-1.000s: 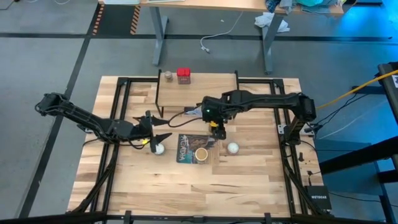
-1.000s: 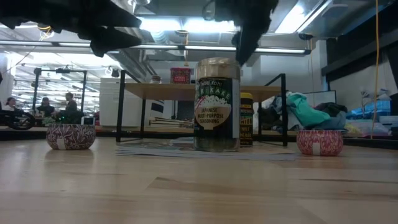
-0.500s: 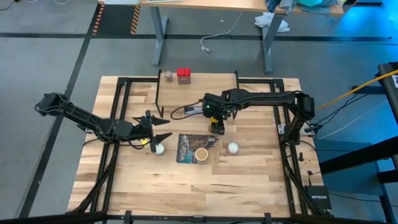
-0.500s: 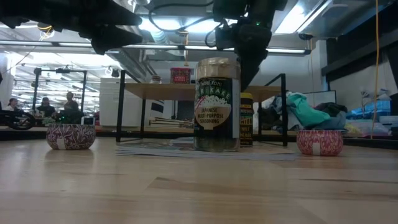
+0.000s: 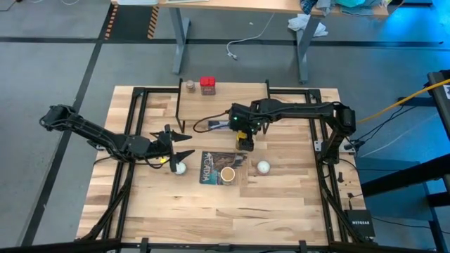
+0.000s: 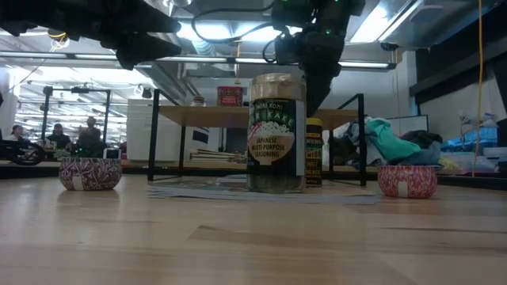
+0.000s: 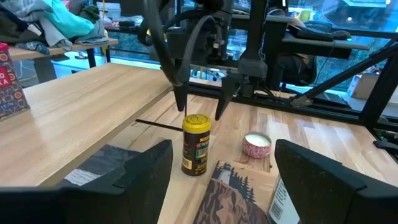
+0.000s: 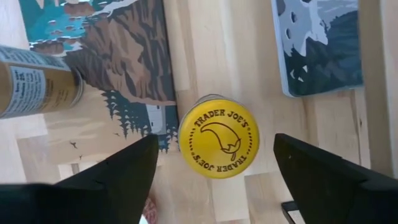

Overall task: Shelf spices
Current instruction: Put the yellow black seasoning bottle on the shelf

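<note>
Yellow-lidded jar (image 8: pixel 218 145) stands upright beside the picture book (image 8: pixel 109 50)

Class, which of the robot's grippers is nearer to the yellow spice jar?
Right. The right gripper hangs open directly over the yellow spice jar; the left gripper waits off to its side, by a white candle.

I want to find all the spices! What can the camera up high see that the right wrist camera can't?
Only the high view shows the shelf with the red tin and the tiny brownish jar on it, both white candles, and the waiting left gripper. Only the right wrist view shows the yellow jar's lid with its printed name, between the open right gripper's fingers. Both show the picture book and the tan jar on it.
</note>
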Robot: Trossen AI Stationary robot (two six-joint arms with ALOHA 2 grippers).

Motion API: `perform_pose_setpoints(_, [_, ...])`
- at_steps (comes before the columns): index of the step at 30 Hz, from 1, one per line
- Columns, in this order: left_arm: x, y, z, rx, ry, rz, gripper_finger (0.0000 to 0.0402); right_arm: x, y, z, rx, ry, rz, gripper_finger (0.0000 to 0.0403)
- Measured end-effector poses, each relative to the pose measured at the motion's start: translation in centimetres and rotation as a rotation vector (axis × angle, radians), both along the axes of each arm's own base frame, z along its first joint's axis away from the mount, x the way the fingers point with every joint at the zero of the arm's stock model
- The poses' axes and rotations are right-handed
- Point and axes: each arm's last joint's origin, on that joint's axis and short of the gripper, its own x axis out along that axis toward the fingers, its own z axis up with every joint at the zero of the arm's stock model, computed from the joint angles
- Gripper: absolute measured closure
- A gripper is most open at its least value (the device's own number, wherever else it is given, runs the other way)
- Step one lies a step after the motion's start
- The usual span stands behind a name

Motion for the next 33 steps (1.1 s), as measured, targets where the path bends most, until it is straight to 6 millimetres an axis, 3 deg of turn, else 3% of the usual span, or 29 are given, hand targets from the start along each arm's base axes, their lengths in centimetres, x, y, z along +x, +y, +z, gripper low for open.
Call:
perform_pose_setpoints(18, [0.0,0.0,0.0,-0.004,-0.002,0.0,0.0125,1.2,-0.2,-1.9,0.006,0.018,-0.014,0.0072])
perform_pose_setpoints(26, [0.0,0.0,0.0,-0.005,-0.004,0.0,0.0125,1.8,-0.3,-3.7,0.024,0.071,-0.028,0.0072])
perform_pose_setpoints(33, [0.0,0.0,0.0,-0.005,-0.002,0.0,0.0125,1.9,-0.3,-3.8,0.03,0.068,-0.05,0.0072])
